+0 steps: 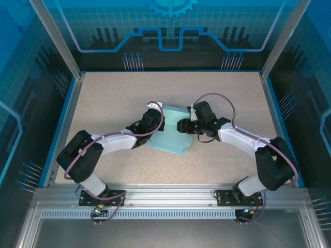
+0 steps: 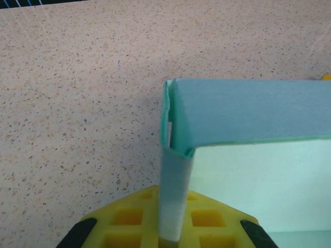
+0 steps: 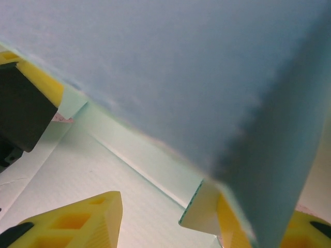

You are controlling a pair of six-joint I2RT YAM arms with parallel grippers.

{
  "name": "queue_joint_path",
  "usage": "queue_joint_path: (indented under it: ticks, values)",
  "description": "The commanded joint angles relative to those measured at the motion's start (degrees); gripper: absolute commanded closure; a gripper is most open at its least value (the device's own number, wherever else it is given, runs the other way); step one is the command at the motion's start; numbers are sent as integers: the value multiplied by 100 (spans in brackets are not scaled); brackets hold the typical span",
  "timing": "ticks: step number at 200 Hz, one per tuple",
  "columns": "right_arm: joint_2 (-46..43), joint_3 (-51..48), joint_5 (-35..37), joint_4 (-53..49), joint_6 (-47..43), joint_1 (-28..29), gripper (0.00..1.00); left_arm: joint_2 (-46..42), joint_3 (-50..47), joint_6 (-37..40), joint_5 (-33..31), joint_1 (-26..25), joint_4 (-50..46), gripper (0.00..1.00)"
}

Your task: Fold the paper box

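Note:
The paper box (image 1: pixel 168 135) is light teal card, partly folded, lying at the middle of the table. My left gripper (image 1: pixel 156 114) is at its left far corner. In the left wrist view the yellow fingers (image 2: pixel 129 217) are shut on an upright side wall of the paper box (image 2: pixel 175 191), with another wall (image 2: pixel 248 111) folded across to the right. My right gripper (image 1: pixel 182 125) is at the box's right side. Its yellow fingers (image 3: pixel 77 225) stand apart over the box's floor (image 3: pixel 103 175), with a small flap corner (image 3: pixel 204 209) against the right finger and a raised wall (image 3: pixel 155 72) above.
The speckled beige table (image 1: pixel 103 98) has a blue rim (image 1: pixel 66 103) and an aluminium rail (image 1: pixel 165 199) at its near edge. A tiny bit of my right gripper's yellow finger peeks past the box's far right. My left gripper's finger (image 3: pixel 23 106) is close on the right wrist view's left.

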Motion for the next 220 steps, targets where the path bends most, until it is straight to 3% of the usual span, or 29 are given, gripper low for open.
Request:
queue_joint_path:
  ticks: [1, 91, 169, 220]
  values:
    - [141, 197, -128, 182, -67, 136, 48, -210, 92, -29, 77, -41, 263, 94]
    - [-719, 297, 475, -1188, -914, -78, 41, -123, 75, -144, 7, 67, 221, 94]
    - [-1138, 991, 304, -2358, -1874, -282, 39, -190, 77, -205, 82, 284, 128, 94]
    - [-1453, 1220, 318, -2792, -2383, -853, 38, -335, -16, -310, 195, 449, 61, 94]
